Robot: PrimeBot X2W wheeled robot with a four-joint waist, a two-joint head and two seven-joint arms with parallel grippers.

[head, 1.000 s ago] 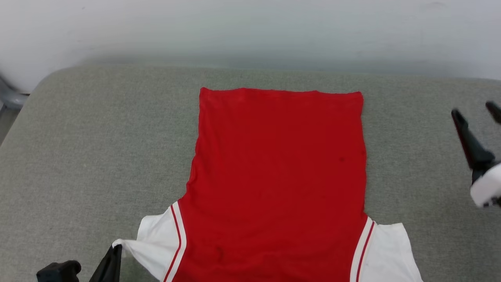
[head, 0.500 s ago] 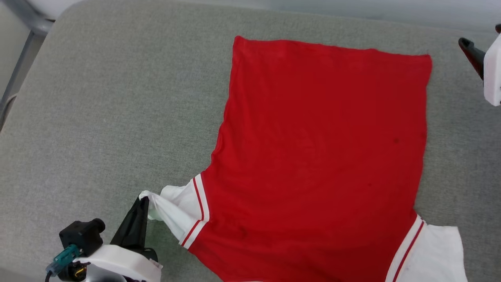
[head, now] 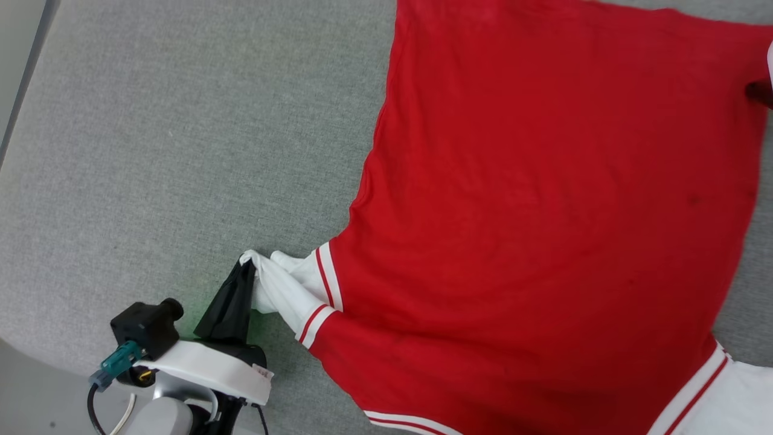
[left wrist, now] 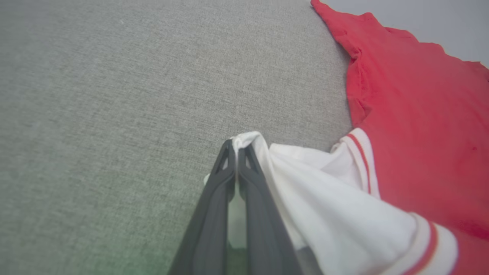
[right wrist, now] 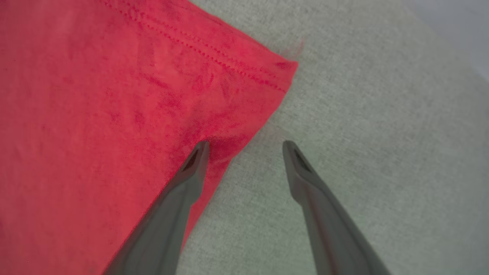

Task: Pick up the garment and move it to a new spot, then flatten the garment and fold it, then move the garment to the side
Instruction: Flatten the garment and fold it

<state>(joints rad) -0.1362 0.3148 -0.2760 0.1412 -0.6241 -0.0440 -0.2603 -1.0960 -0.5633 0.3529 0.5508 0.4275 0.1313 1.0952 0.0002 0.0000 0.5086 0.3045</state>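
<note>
My left end effector point(left wrist: 237, 148) pinches the sleeve of the garment point(head: 543, 211), likely soft and limp; my right end effector point(right wrist: 246, 147), wide open, straddles its edge, hem corner just ahead.

We look down on a broad padded surface point(head: 181, 121) covered in grey-green woven cloth, its weave plain and close under soft, even light. At the head view's upper left a dark line marks its edge, and beyond it lies a smooth pale strip point(head: 15, 36) that we cannot tell for floor or wall. In the left wrist view a plain pale-grey backdrop point(left wrist: 420, 15) stands past the surface's far edge, and a faint green tint point(left wrist: 126, 259) falls on the cloth.
</note>
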